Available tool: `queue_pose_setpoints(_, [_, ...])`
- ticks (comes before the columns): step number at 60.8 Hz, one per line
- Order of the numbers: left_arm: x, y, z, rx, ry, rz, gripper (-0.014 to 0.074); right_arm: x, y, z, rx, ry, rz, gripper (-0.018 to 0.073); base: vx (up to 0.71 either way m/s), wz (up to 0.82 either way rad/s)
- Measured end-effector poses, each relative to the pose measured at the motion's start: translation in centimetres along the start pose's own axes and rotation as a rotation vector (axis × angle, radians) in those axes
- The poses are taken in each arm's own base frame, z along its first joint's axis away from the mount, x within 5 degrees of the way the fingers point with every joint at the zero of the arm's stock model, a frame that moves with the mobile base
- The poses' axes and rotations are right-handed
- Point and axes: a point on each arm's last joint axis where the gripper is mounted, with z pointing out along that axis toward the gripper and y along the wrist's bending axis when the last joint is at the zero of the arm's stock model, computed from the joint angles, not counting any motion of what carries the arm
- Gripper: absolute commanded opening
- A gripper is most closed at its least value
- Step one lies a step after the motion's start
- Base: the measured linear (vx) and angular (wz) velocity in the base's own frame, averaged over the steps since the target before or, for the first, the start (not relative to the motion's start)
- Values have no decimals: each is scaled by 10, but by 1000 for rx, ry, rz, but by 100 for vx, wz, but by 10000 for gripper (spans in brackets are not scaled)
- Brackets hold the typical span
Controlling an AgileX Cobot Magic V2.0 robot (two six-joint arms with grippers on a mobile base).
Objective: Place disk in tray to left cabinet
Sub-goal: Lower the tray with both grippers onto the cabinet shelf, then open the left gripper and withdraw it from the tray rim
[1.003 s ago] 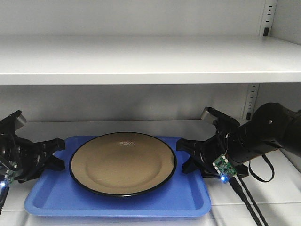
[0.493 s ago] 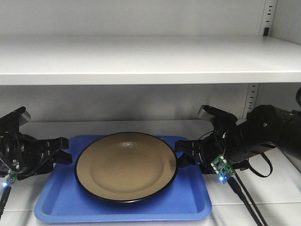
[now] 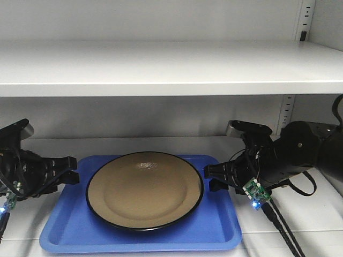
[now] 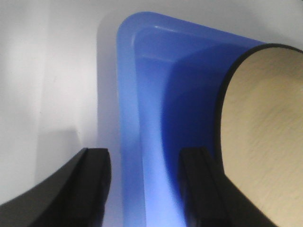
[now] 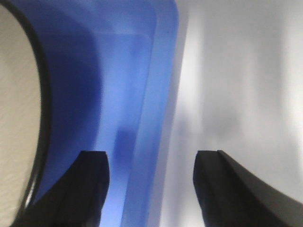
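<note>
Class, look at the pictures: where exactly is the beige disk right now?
In the front view the disk lies centred in the blue tray on the cabinet's lower shelf, between the left gripper and the right gripper.

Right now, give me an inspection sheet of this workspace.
Surface: white cabinet shelf, bare around the tray.
Job's things: disk lies flat in blue tray; tray sits on the lower shelf.
Clutter: nothing seen.
Grippers: left gripper open, jaws straddling the tray's left rim; right gripper open, jaws straddling the right rim.
Cables: black cables hang from the right arm beside the tray; lit circuit board there.
Surroundings: upper shelf, slotted strips at the back corner.
</note>
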Motion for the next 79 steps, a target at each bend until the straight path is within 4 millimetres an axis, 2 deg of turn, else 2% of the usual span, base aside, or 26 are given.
queue_pose_setpoints(33, [1, 0, 0, 1, 8, 3, 447, 0, 0, 0, 1, 1, -1, 470, 0, 0])
queue_pose_setpoints(40, [2, -1, -4, -3, 1, 14, 435, 0, 0, 0, 1, 1, -1, 470, 0, 0])
queue_pose_setpoints(44, [6, -2, -14, -7, -16, 22, 424, 0, 0, 0, 1, 1, -1, 470, 0, 0])
queue_pose_setpoints(55, [38, 3, -45, -50, -85, 54, 391, 0, 0, 0, 1, 2, -1, 470, 0, 0])
queue_pose_setpoints(64, [69, 4, -86, -95, -173, 151, 342, 0, 0, 0, 1, 2, -1, 470, 0, 0])
queue_pose_setpoints(69, [88, 5, -111, -120, -230, 222, 283, 0, 0, 0, 1, 2, -1, 470, 0, 0])
queue_pose_setpoints(79, [133, 14, -138, -163, -292, 316, 111, 0, 0, 0, 1, 2, -1, 470, 0, 0])
